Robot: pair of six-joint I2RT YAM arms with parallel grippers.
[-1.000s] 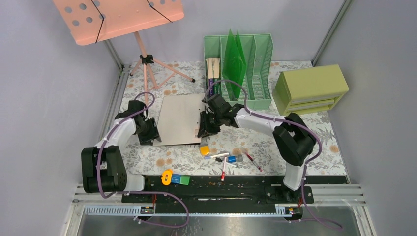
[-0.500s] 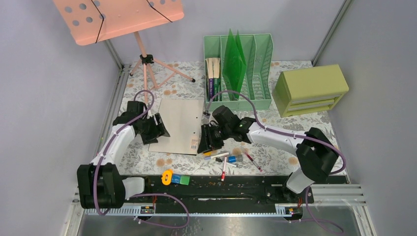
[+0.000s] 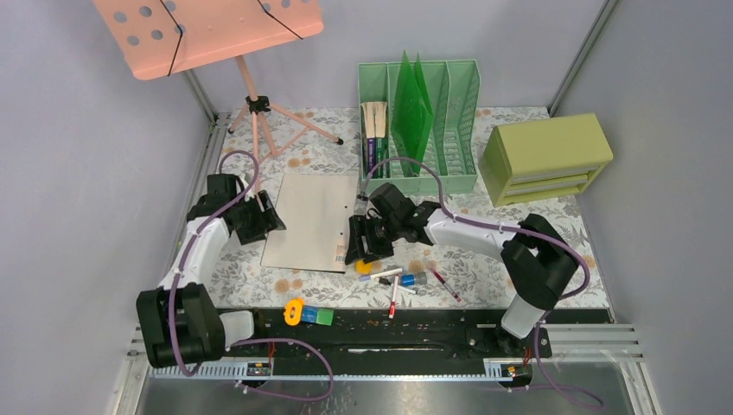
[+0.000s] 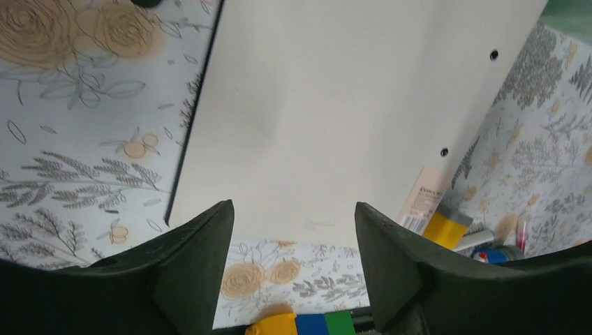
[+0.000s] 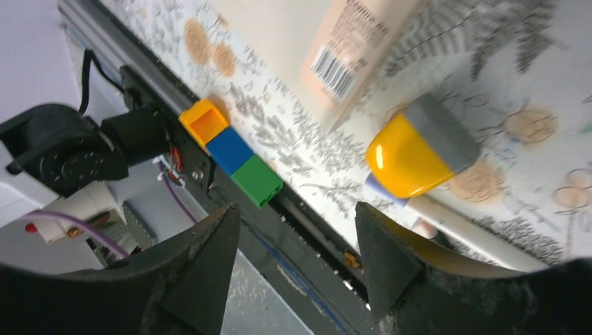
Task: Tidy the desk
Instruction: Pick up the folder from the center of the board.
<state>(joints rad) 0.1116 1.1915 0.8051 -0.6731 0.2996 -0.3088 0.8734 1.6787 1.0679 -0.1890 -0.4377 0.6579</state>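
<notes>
The desk (image 3: pixel 246 277) is covered in fern-and-flower cloth. A beige sheet-like folder (image 3: pixel 313 220) (image 4: pixel 335 105) lies flat on it at the centre. My left gripper (image 3: pixel 273 220) (image 4: pixel 293 209) hovers at the folder's left edge, open, with nothing between its fingers. At the folder's right edge my right gripper (image 3: pixel 357 249) (image 5: pixel 297 209) is also open and empty. Just below it lies a yellow-and-grey object (image 3: pixel 365 265) (image 5: pixel 419 146) beside a peach barcode label (image 5: pixel 352 49).
Several markers (image 3: pixel 396 278) lie near the front. A yellow-blue-green block row (image 3: pixel 309 314) sits on the front rail. At the back stand a green file rack (image 3: pixel 419 121), an olive drawer box (image 3: pixel 544 156) and a pink music stand (image 3: pixel 207 30) on a tripod (image 3: pixel 259 112).
The folder, held between both grippers a second ago, now lies flat and turned slightly. Both grippers have opened and let it go, and the left one has risen a little.
</notes>
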